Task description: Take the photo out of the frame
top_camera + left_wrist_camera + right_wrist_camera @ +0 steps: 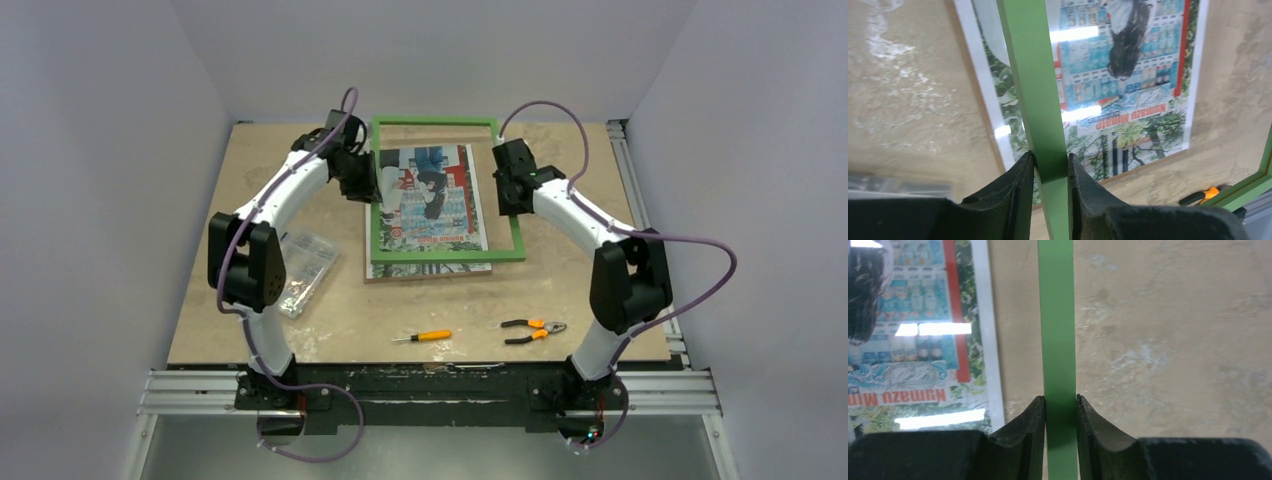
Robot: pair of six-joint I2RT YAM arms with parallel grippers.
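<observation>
Nearest the arm bases, a screwdriver (422, 337) with an orange handle and a pair of pliers (533, 330) lie apart on the desk (570, 294). A clear plastic box (305, 268) sits at the left, beside the left arm. Further back the photo (432, 200) lies flat on the desk, print side up. Its brown backing pokes out just past the near rail of the frame (445, 256). The green frame sits over the photo but is shifted right. In the left wrist view its left rail (1035, 75) crosses the photo's (1128, 65) left part. In the right wrist view bare desk (1168, 340) shows on both sides of the right rail (1058, 315), which is clear of the photo (913, 315). The left fingers (1029, 167) are closed narrow on the left rail, pinching it from both sides. The right fingers (1038, 410) are pinched the same way on the right rail. The frame is lifted off the desk. The frame's far rail is near the back edge of the desk.
</observation>
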